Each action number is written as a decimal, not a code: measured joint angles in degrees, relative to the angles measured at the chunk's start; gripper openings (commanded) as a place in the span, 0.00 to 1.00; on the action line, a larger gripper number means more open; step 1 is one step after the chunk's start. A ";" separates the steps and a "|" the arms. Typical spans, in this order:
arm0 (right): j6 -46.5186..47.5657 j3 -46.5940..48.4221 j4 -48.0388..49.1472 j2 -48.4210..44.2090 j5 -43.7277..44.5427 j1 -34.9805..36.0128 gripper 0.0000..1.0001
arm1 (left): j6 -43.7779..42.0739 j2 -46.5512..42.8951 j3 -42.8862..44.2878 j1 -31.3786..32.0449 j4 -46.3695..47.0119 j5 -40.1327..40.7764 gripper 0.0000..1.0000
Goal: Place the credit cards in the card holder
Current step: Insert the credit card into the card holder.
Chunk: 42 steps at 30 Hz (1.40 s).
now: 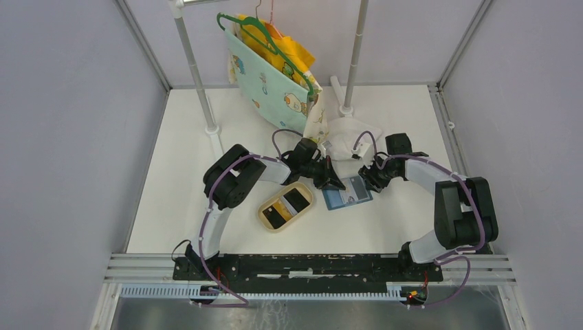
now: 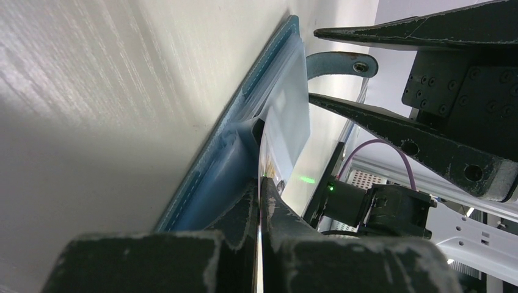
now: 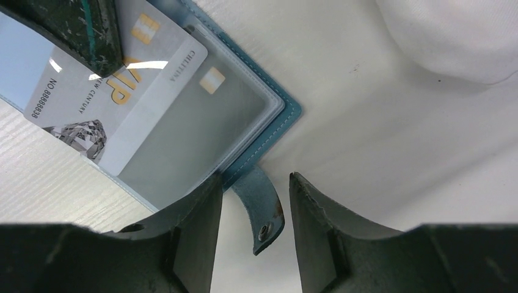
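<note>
The left end effector (image 2: 261, 186) is pinched tight on a silver card (image 3: 122, 104) with gold "VIP" lettering, the thin edge of the card caught between its two fingers. Just ahead of those fingertips lies the card holder (image 3: 207, 134), opened flat on the white tabletop (image 1: 179, 199). The far end of the card is already tucked under the holder's clear sleeve, and the rest sticks out toward the left end effector.

The right end effector (image 3: 255, 178) comes in from the opposite side of the holder, facing the left one. Its fingers are spread apart and hold nothing. The holder's blue strap (image 3: 264, 210), with its small metal snap, lies in the gap between them. One finger sits right at the holder's edge, though I cannot tell whether it presses on it.

Behind the left end effector, back toward its own arm, a tan oval tray (image 1: 261, 214) rests on the tabletop. In it lie two black cards, one nearer the end effector (image 1: 295, 200) and one farther (image 1: 273, 215), side by side. Just beyond the right end effector is a heap of white fabric (image 1: 347, 134).
</note>
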<state>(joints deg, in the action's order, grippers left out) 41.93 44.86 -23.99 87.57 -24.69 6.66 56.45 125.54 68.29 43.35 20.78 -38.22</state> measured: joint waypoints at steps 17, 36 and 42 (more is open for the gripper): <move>-0.07 0.02 1.25 -0.74 1.51 1.44 0.62 | 1.64 0.57 0.39 -0.28 -0.28 -1.16 0.12; 20.48 -5.60 -1.46 -17.44 -16.98 13.00 0.08 | 2.14 1.05 0.39 -0.28 0.17 -1.22 0.21; 20.90 -5.79 1.07 -12.81 -13.77 21.99 0.05 | 2.45 1.20 0.39 -0.28 0.52 -1.36 0.21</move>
<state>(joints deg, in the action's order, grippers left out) 62.83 39.07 -22.92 74.76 -38.46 28.64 58.89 126.74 68.69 43.07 21.30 -39.57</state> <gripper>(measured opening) 0.063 0.206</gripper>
